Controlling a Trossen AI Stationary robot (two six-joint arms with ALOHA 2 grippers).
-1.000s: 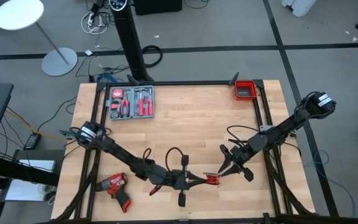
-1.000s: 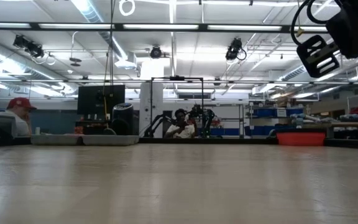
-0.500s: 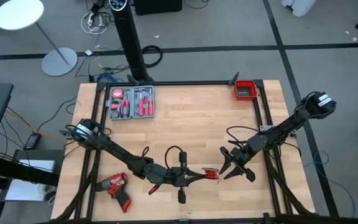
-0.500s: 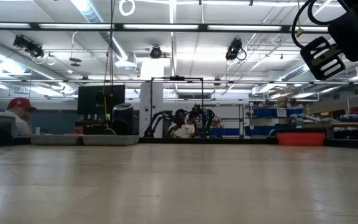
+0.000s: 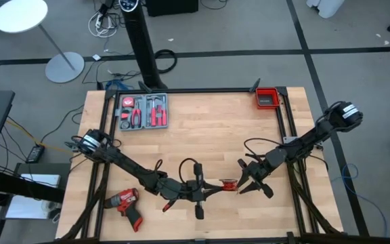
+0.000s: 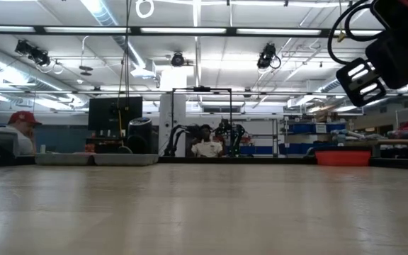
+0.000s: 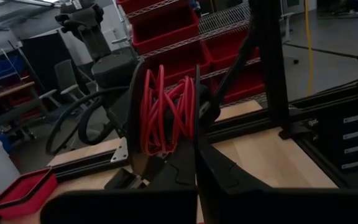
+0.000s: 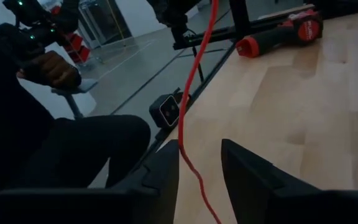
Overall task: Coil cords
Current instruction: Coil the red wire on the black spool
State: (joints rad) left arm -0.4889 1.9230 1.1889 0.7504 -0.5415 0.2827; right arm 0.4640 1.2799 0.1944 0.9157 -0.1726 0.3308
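Observation:
The red cord shows as a small bunched coil [image 5: 230, 183] [image 7: 166, 112] above the table's near middle, with my left gripper [image 5: 223, 184] shut on it. One loose strand of it [image 8: 194, 93] runs off the coil. It passes between the fingers of my right gripper [image 5: 244, 177] [image 8: 199, 155], which stands open just to the right of the coil. Whether that strand touches a finger I cannot tell. The rest of the strand is out of view. My left gripper pinches the red coil's bunched loops [image 7: 157, 134] between its two fingers. The fingers come level from the table's left. The loops stand upright above the fingers, and the coil is lifted clear of the table.
A red-and-black drill [image 5: 127, 203] lies near the front left corner. An open tool case [image 5: 144, 112] sits at the far left and a red bin [image 5: 267, 98] at the far right corner. A person's hand [image 8: 48, 68] shows beyond the table's edge.
My right gripper has opened a little. My left gripper has turned a little at the wrist, which has swung the coil a short way toward the table's far edge.

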